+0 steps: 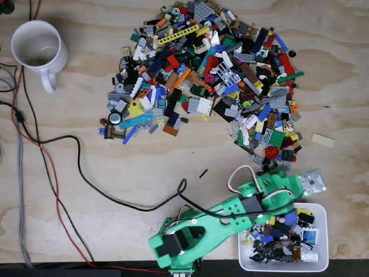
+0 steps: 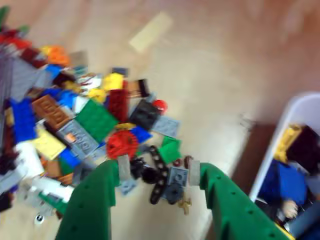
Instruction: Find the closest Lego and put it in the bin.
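The green gripper (image 2: 157,172) hangs open and empty over the near edge of the Lego pile (image 1: 207,81), just beside the white bin (image 1: 320,214), which sits on the surface (image 1: 104,173) half full of bricks.

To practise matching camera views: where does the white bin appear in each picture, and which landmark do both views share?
Fixed view: the bin sits at the bottom right, partly filled with Lego, beside the green arm.
Wrist view: the bin is at the right edge, cut off by the frame, right of the open gripper.
Shared landmark: the lone tan plate on bare table.
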`<action>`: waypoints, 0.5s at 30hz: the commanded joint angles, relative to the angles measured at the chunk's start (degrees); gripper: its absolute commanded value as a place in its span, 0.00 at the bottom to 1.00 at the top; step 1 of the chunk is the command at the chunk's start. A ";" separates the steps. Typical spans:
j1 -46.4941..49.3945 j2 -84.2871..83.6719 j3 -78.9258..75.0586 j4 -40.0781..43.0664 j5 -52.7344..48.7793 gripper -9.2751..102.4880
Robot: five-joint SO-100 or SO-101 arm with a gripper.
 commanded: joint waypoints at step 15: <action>-51.94 39.64 19.86 6.42 1.14 0.26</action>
